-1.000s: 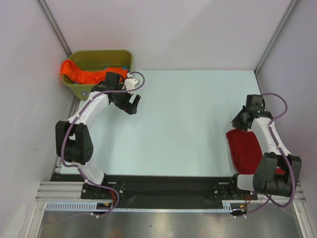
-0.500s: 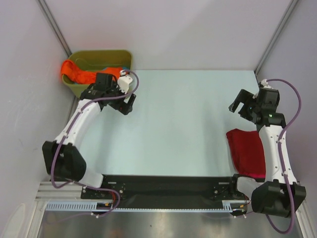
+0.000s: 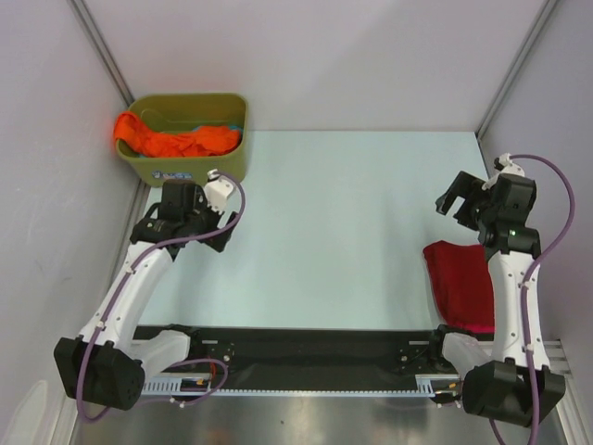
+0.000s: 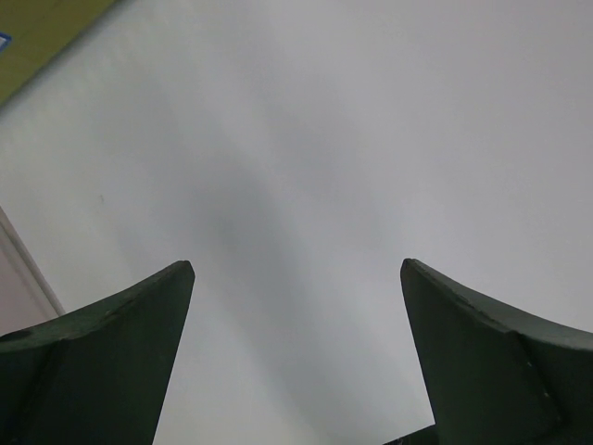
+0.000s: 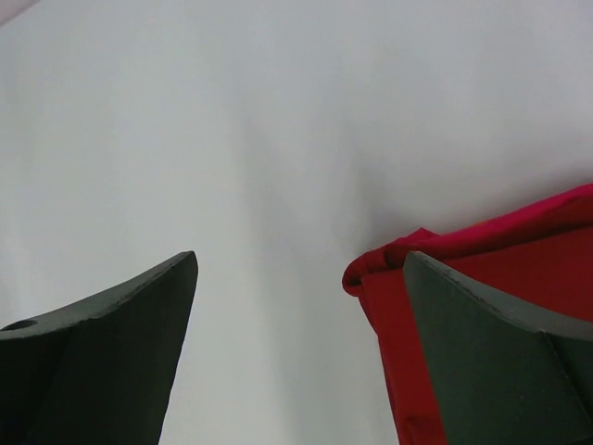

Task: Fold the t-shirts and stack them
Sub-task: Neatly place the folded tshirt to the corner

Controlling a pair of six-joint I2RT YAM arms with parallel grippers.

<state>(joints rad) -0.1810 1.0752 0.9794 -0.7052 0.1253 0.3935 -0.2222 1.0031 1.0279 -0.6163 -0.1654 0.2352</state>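
Since a second ago the left gripper point(image 4: 296, 267) has drawn back from the olive tub point(image 3: 237, 163) toward the near-left of the table point(image 3: 343, 232), and the right gripper point(image 5: 301, 258) has come off the folded cloth and now hangs just past that cloth's far edge. From above, the left fingers are hard to pick out among the dark wrist parts and the purple cable, but the left wrist view shows them spread wide with only bare table between them (a sliver of the tub cuts the top-left corner). The orange t-shirt point(image 3: 176, 142) lies bunched in the tub, spilling over its left rim; what lies beneath it is hidden, apart from a small teal scrap by the right wall. On the right, the jaws also stand wide apart, holding nothing. The dark red t-shirt point(image 3: 459, 278) lies folded on the table's near-right, partly covered by the right arm; a brighter pink strip shows at its near end, though we cannot tell what it belongs to.
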